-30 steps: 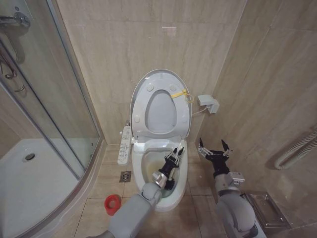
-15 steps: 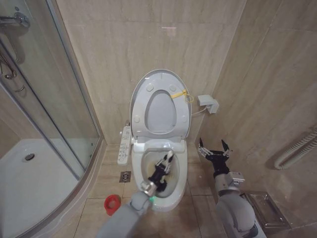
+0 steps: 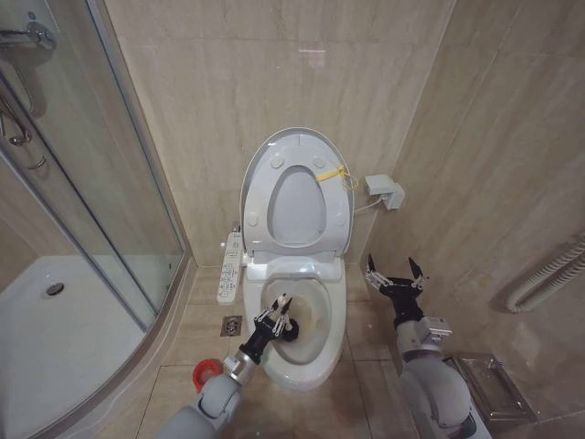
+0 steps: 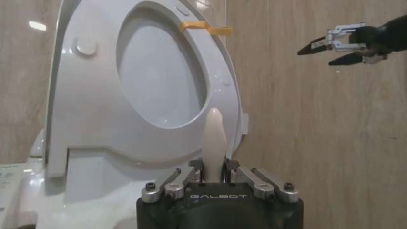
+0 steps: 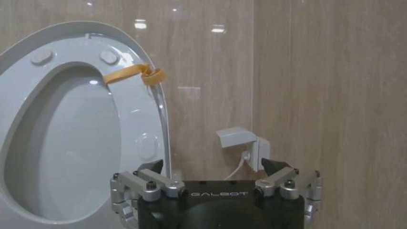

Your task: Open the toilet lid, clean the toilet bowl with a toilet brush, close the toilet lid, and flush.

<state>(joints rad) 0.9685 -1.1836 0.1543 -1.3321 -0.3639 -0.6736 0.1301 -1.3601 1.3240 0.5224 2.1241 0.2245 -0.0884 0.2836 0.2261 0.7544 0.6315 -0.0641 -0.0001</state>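
We see the toilet lid [image 3: 297, 151] raised upright against the tiled wall, with the seat ring [image 3: 265, 206] folded up against it, a yellow tie [image 3: 332, 174] looped on the ring's edge. The toilet bowl [image 3: 315, 364] stands open below, a long button panel [image 3: 229, 267] at its side toward the shower.

Left gripper [image 3: 273, 320] sits over the bowl's rim on the shower side, reaching into the basin. In the left wrist view we see this gripper [image 4: 214, 172] clamped on the thin white handle of the toilet brush [image 4: 213, 138], the handle standing up between the fingers. In the head view the dark bristle head lies just beside the fingertips inside the bowl; we cannot tell whether it touches the ceramic.

The red cup holder [image 3: 205, 373] stands on the floor beside the pedestal, partly behind the left arm.

Right gripper [image 3: 395, 277] hangs in the air to the right of the bowl, near the side wall, fingers spread apart and holding nothing. A wall socket box [image 3: 385, 191] is above it.
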